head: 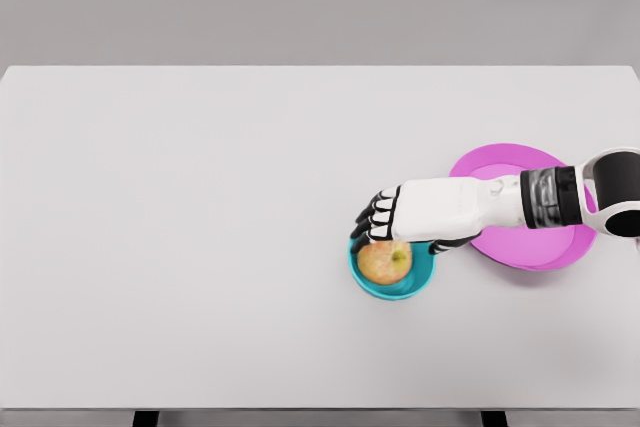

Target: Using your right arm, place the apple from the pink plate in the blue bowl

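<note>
The round yellow-red apple (385, 262) sits inside the small blue bowl (360, 275) beside the empty pink plate (530, 247), with the white right hand (385, 215) hovering above, fingers loosely curled, apparently letting go.

The place is a bare simulated test setup rather than a lived-in room, shown by the plain white surface (200, 247) with flat, even rendering, the featureless grey backdrop (320, 2) behind it, and only a pink plate (530, 247) and blue bowl (420, 282) as props.
</note>
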Tool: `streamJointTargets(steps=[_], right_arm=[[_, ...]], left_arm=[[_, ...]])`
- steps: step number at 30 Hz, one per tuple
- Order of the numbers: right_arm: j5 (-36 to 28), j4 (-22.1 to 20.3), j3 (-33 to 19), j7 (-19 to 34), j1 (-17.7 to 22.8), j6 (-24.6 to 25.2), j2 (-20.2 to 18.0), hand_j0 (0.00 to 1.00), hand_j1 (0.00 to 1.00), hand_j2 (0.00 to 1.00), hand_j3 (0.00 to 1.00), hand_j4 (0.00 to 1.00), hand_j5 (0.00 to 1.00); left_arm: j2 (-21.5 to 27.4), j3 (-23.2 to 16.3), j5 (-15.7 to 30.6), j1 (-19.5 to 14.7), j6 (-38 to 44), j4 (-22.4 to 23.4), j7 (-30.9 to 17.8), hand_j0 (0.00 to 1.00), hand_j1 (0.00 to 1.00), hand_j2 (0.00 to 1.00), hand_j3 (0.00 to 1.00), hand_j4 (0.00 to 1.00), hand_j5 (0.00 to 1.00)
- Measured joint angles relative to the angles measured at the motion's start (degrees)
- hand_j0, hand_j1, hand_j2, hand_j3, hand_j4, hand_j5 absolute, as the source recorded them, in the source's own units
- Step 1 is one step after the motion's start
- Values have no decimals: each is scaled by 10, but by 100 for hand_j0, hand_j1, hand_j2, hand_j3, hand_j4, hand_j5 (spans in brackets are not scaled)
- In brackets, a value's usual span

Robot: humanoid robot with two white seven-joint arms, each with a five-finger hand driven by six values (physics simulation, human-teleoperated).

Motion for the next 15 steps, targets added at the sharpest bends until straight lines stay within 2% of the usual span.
streamJointTargets(steps=[4, 6, 11, 15], right_arm=[[0, 0, -1, 0, -4, 0, -2, 100, 100, 100, 100, 100, 100], [-1, 0, -7, 0, -20, 0, -3, 100, 100, 100, 100, 100, 100], [-17, 5, -68, 0, -10, 0, -21, 100, 100, 100, 100, 100, 100], [-23, 58, -109, 0, -2, 0, -36, 100, 100, 100, 100, 100, 100]], left_arm=[[0, 0, 0, 0, 0, 0, 0, 100, 100, 100, 100, 100, 100], [0, 0, 0, 0, 0, 0, 0, 100, 100, 100, 100, 100, 100], [0, 0, 0, 0, 0, 0, 0, 100, 100, 100, 100, 100, 100], [0, 0, 0, 0, 0, 0, 0, 100, 100, 100, 100, 100, 100]])
